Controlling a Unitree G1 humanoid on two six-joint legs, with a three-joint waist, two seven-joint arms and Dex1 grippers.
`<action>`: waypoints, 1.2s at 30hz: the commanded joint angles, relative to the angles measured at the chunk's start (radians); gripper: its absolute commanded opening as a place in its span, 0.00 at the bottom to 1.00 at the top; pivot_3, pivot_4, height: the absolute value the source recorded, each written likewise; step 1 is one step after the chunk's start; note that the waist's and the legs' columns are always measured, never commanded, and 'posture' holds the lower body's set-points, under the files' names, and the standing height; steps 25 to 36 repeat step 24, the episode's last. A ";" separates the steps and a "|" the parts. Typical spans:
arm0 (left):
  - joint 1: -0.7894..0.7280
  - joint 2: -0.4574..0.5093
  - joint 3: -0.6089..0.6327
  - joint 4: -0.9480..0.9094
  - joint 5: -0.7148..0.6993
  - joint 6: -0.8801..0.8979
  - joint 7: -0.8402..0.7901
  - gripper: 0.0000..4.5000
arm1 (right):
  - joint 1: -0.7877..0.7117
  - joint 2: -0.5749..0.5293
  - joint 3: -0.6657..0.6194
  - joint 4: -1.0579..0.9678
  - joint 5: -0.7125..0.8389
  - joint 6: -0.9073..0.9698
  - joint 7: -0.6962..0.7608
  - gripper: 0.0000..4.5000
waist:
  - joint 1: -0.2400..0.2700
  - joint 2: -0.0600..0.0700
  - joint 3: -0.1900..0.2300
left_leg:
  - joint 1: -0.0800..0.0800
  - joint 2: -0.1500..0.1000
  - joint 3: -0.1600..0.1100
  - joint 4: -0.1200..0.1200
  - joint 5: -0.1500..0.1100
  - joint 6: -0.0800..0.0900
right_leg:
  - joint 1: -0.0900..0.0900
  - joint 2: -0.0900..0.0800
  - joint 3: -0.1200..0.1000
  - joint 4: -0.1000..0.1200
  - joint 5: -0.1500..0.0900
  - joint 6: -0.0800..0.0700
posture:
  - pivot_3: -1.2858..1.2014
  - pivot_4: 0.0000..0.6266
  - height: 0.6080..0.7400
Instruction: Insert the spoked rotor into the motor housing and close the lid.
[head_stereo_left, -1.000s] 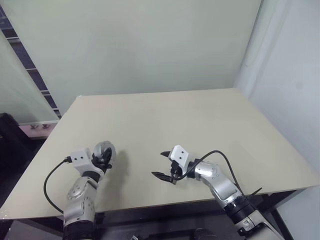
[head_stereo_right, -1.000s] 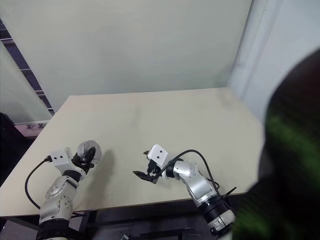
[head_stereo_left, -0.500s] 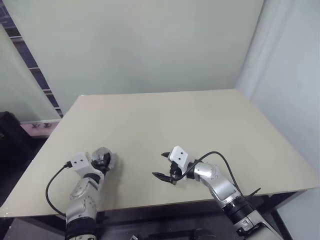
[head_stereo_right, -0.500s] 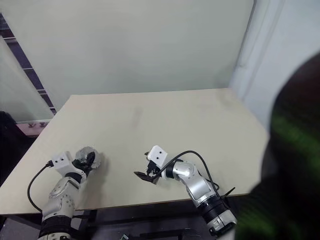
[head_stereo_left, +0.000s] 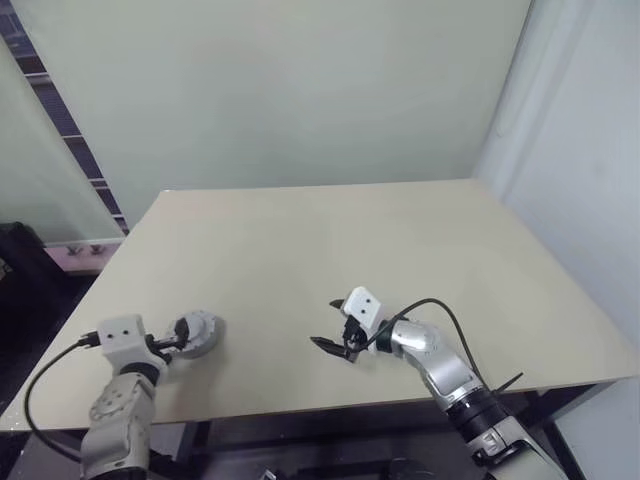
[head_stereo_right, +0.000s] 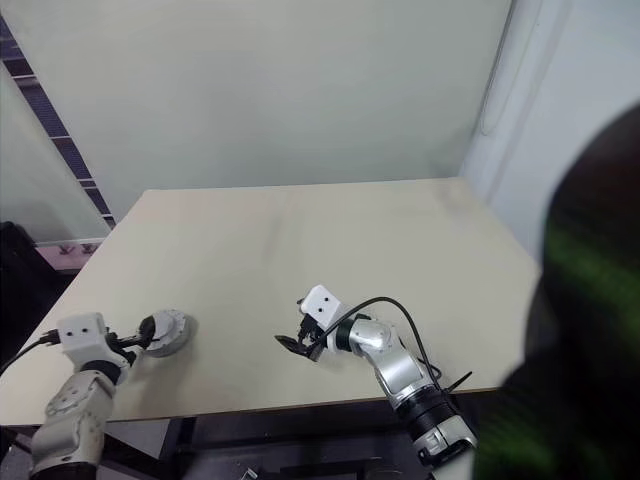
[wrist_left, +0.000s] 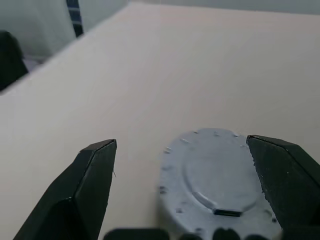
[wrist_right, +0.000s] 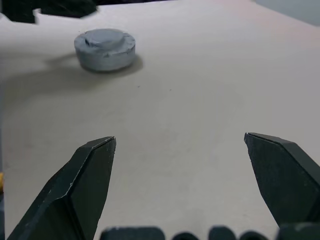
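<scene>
lid (wrist_left: 215, 187) cut off below.

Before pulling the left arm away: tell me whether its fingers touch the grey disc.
Cannot tell. In the left wrist view one of the fingers overlaps the edge of the lid; no gap or contact shows plainly. The other stands clear.

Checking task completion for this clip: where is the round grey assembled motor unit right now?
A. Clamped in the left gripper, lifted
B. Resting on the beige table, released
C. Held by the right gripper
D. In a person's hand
B: the round grey motor unit sits on the beige table, with the left gripper fingers spread apart from it.
</scene>
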 joint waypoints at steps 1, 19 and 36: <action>0.009 0.022 0.019 -0.132 -0.026 0.023 -0.019 0.99 | -0.016 -0.008 -0.049 -0.015 0.021 -0.007 -0.019 1.00 | 0.000 0.000 0.000 | 0.000 0.000 0.000 0.000 0.000 0.000 | 0.000 0.000 0.000 0.000 0.000 0.000 | 0.52 0.00 1.00; 0.032 0.123 -0.258 -0.476 -0.119 0.212 -0.352 0.99 | 0.101 -0.154 -0.242 -0.250 0.092 0.265 -0.082 1.00 | -0.001 0.001 0.001 | 0.000 0.001 0.002 -0.001 0.000 0.000 | -0.001 0.001 0.001 0.001 -0.001 -0.001 | 0.52 0.00 1.00; 0.000 0.101 -0.295 -0.435 -0.106 0.198 -0.361 0.99 | 0.117 -0.172 -0.252 -0.268 0.088 0.279 -0.096 1.00 | -0.001 0.002 0.001 | 0.001 0.001 0.004 0.001 0.000 0.000 | 0.000 0.001 0.001 0.001 -0.001 -0.002 | 0.52 0.00 1.00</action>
